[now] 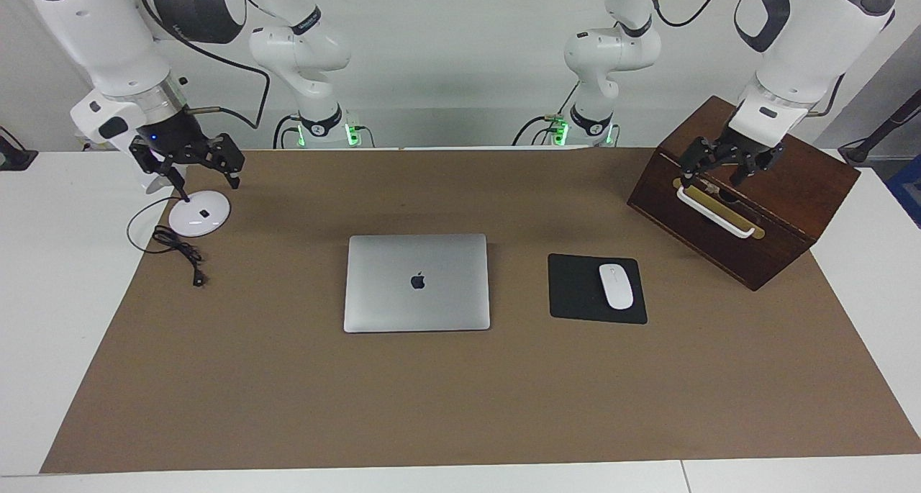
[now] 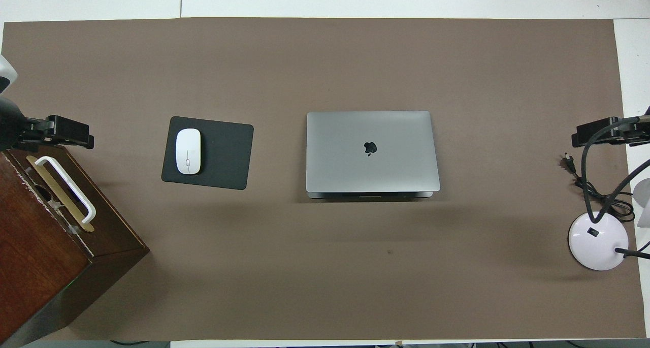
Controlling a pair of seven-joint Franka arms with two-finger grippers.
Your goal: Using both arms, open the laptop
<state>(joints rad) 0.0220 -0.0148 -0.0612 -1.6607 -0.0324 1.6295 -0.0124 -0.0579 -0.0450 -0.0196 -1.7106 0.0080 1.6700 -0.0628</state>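
The laptop (image 1: 417, 283) lies shut at the centre of the facing frame, logo up, on the brown mat (image 1: 460, 406), beside the mouse pad (image 1: 596, 289). My right claw (image 1: 205, 170) hangs spread wide and empty at upper left, above the lamp base (image 1: 199, 213). My left claw (image 1: 719, 168) hangs spread wide and empty at upper right, over the wooden box (image 1: 791, 191).

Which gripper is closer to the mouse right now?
Left. The left gripper hangs open over the wooden box, which sits beside the mouse. The right gripper is open over the lamp base, with the laptop between.
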